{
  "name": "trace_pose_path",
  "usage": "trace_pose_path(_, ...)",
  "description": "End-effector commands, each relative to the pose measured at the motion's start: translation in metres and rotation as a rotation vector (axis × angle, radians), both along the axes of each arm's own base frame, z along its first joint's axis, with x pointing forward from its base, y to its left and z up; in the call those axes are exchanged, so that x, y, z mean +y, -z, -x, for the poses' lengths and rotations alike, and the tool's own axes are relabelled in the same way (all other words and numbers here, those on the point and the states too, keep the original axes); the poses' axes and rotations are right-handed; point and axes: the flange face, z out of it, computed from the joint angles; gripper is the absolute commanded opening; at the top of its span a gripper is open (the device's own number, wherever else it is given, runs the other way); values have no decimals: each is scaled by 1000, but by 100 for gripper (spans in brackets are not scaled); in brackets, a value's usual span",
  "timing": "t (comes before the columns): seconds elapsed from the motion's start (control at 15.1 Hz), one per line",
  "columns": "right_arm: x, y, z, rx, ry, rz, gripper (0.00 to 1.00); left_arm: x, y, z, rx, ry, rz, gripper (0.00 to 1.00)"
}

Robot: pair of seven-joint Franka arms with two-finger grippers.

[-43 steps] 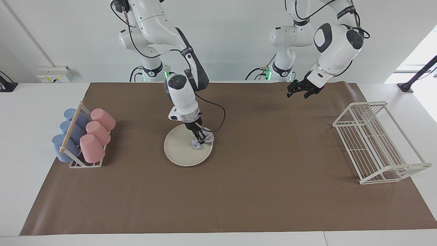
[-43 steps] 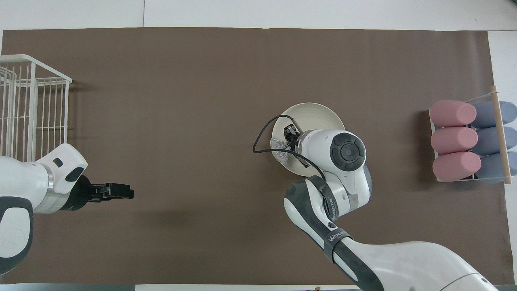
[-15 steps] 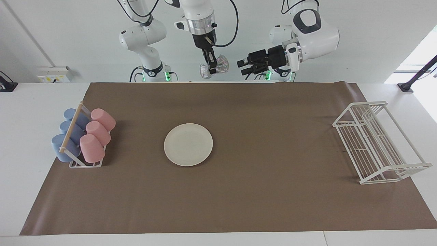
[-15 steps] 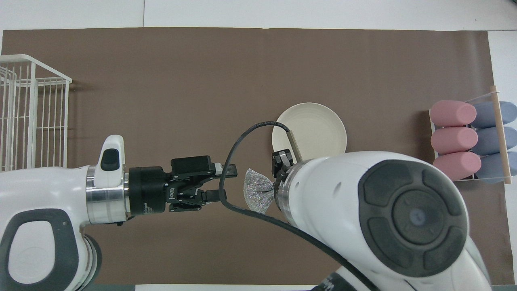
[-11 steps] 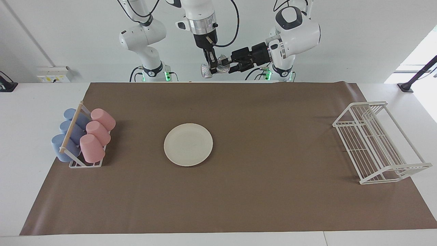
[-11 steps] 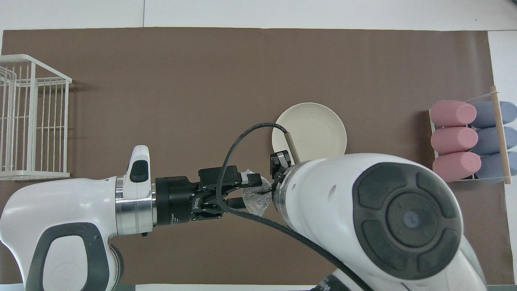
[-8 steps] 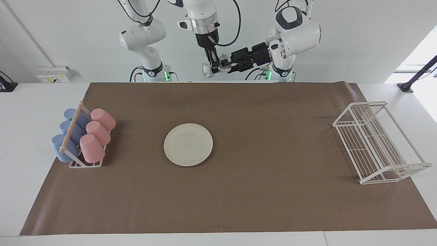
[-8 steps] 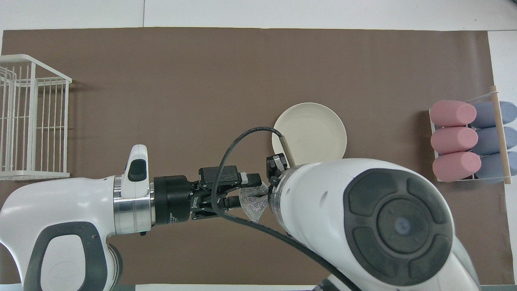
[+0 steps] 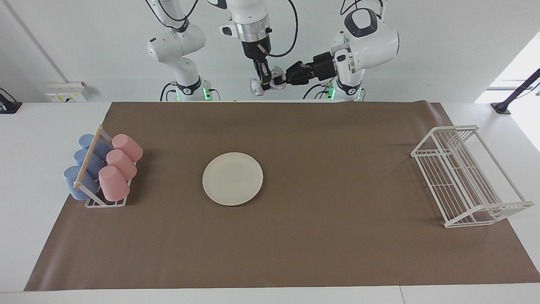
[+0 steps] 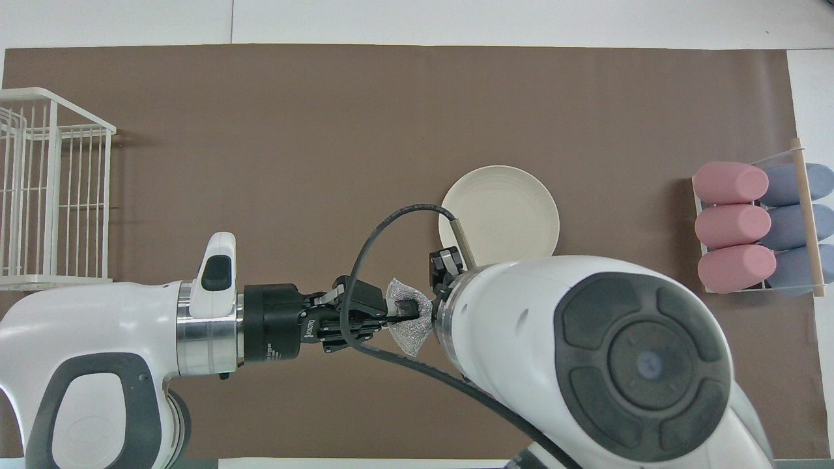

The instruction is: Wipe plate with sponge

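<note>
The cream-white plate (image 9: 232,178) lies bare on the brown mat, toward the right arm's end; it also shows in the overhead view (image 10: 505,212). The silvery speckled sponge (image 9: 255,86) hangs high in the air over the mat, well above the table. My right gripper (image 9: 264,83) points down and is shut on it. My left gripper (image 9: 282,80) reaches in sideways and is shut on the same sponge (image 10: 409,332). In the overhead view the left gripper (image 10: 404,307) shows with its fingers pinched on the wad; the right gripper is mostly hidden under its own arm.
A rack of pink and blue cups (image 9: 101,169) stands at the right arm's end of the mat (image 10: 756,228). A white wire rack (image 9: 468,177) stands at the left arm's end (image 10: 52,189).
The right arm lifted the sponge off the plate and high up. The left arm swung in beside it, and its open fingers have now closed on the sponge.
</note>
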Motion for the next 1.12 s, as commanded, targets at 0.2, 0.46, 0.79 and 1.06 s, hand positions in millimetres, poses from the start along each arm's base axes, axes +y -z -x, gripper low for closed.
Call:
trace_pose_path(0.2, -10, -1, -11, -34, -9, 24, 85, 4, -7, 0, 23, -6, 18, 0)
trace_pose_path(0.46, -50, 0, -38, -95, -331, 45, 100, 10, 0, -5, -5, -16, -66, 0)
trace_pose_path(0.79, -126, 3, -77, -162, -776, 85, 100, 35, 27, -22, -65, 24, -325, 0)
trace_pose_path(1.06, -193, 6, -99, -187, -1024, 108, 100, 43, 50, -38, -88, 81, -543, 0)
